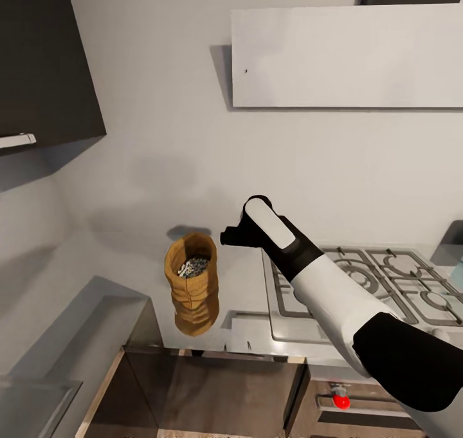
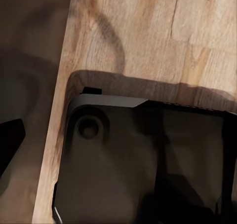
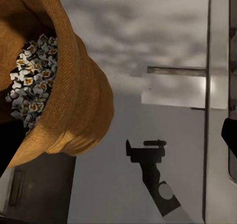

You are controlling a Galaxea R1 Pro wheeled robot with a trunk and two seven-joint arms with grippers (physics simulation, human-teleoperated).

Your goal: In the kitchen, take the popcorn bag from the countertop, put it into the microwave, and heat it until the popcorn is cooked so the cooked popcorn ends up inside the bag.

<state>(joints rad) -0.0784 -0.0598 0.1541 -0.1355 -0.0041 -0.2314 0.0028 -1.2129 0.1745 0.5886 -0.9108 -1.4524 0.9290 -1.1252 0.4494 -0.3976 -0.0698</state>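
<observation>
Right claw sits just right of the upright popcorn bag, level with its rim; claw opening can't be told, nothing visibly held.

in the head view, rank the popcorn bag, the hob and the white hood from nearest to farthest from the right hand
1. Popcorn bag, just left of the right hand.
2. Hob, below it on the right.
3. White hood, high on the wall.

Can't really see the right pincer tips, they're just a dark lump. Hob is half covered by the arm, and the popcorn bag gets chopped by the wrist view's edge.
</observation>
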